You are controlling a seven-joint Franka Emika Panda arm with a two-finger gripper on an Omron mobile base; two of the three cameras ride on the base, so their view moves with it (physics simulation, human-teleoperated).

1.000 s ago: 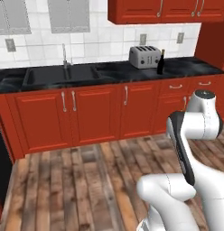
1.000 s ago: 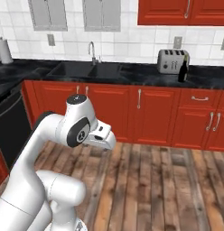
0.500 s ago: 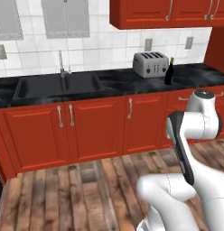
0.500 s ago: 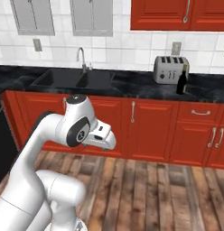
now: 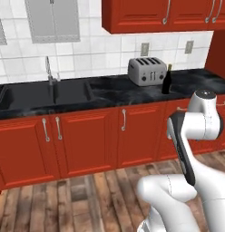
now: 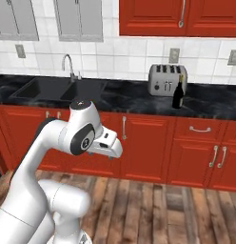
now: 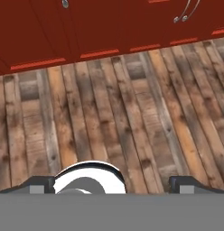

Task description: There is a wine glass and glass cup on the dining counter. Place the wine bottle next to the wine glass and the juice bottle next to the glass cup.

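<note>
The wine bottle (image 5: 167, 79) stands upright on the black bench (image 5: 110, 93) along the wall, in the upper right of the left base view, just right of the toaster (image 5: 149, 71) and a little in front of it. In the right base view the same bottle (image 6: 178, 92) sits right of centre in the upper half, overlapping the toaster's (image 6: 166, 80) right front corner; whether the two touch cannot be told. It is slim and near-black, with a yellowish top and a small pale label.

A sink (image 5: 41, 95) with a tap (image 5: 50, 71) is set into the bench to the left. Red cabinets (image 6: 139, 143) run below the bench, and the wooden floor (image 7: 109, 117) lies in front of them.

The fingers (image 7: 113, 185) are released, spread wide and holding nothing. In the hand view they rise at the bottom edge and look down at bare floor planks, with the cabinet bases across the top of the frame. The hand is well apart from the bottle, lower than the bench top.
</note>
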